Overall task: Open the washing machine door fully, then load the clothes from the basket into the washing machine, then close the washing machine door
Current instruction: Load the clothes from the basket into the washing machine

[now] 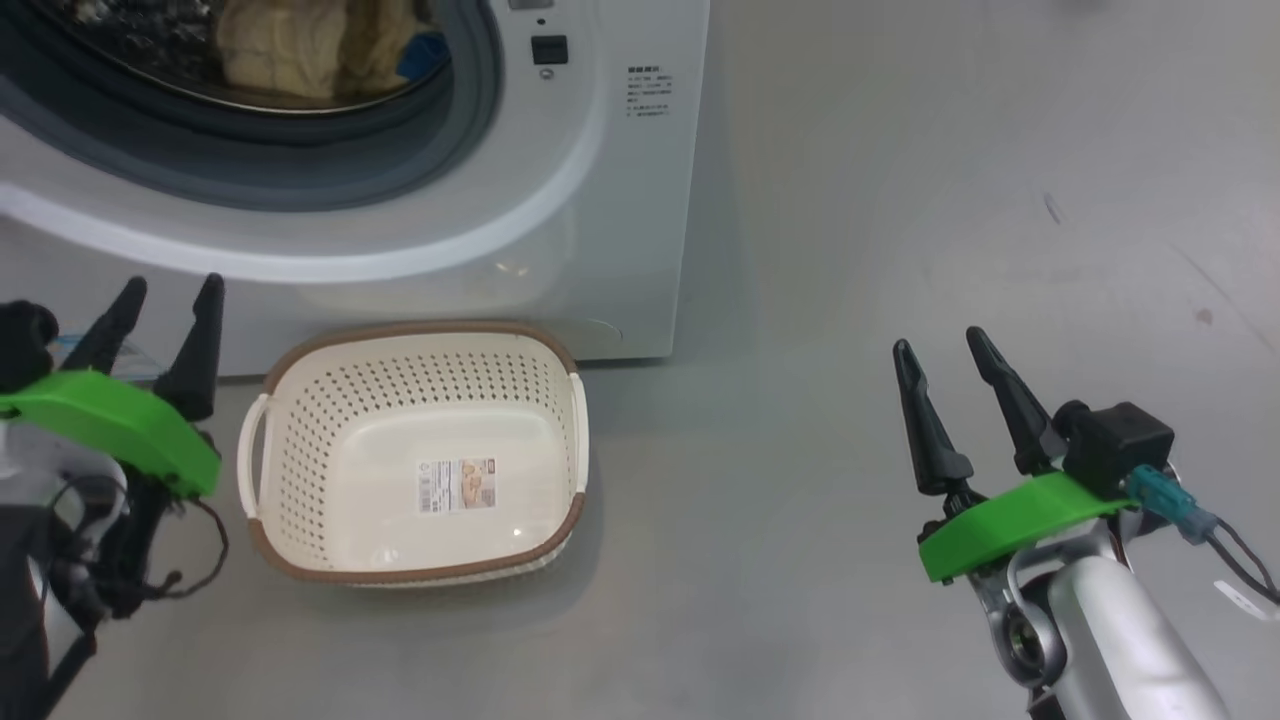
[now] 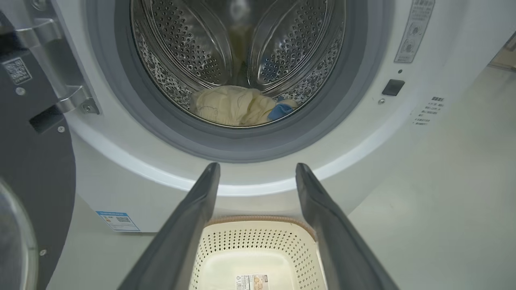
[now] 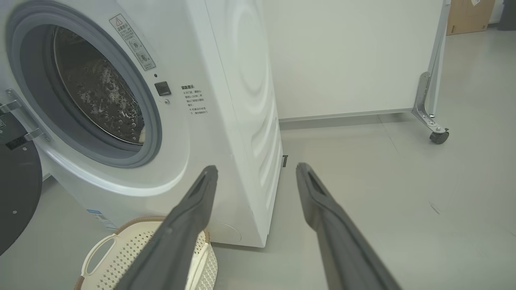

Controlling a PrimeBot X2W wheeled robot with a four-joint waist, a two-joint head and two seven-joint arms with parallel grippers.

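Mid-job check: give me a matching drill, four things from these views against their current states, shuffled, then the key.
Things
1. the clothes
2. the basket
3. the washing machine door
4. right claw

States
A. jaws apart, holding nothing, above bare floor
B. swung open at the side of the washing machine
C. lying in the steel drum
D. empty, on the floor before the washing machine

Pairs: 1-C; 2-D; 3-B; 4-A
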